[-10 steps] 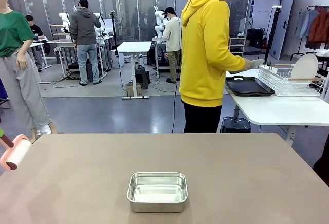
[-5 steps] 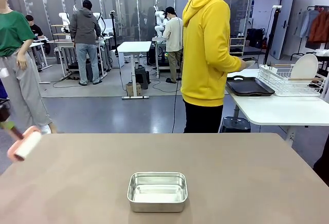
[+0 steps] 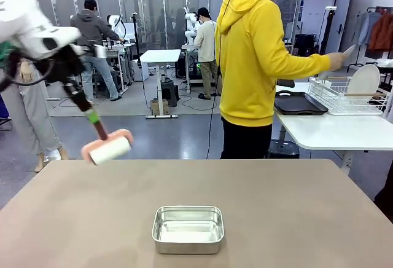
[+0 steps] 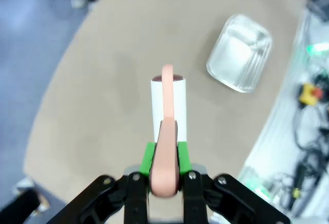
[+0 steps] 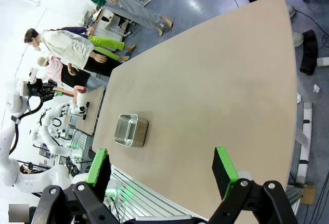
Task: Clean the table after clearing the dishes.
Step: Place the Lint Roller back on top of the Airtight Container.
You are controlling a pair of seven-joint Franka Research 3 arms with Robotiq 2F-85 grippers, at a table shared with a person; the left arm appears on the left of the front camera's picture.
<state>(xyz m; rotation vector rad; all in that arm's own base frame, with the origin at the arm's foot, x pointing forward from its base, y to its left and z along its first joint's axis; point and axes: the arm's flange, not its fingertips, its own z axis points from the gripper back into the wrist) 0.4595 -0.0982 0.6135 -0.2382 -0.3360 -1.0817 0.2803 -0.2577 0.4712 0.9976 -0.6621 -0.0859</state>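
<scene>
Above the table, left claw grips a lint roller; right claw wide.

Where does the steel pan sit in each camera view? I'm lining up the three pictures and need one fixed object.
Front view: the steel pan sits low and centre, on the near part of the table.
Left wrist view: upper right, beyond the lint roller held in the left tool.
Right wrist view: small, lower left of centre.
Shared landmark: the taupe tabletop under the pan.
</scene>
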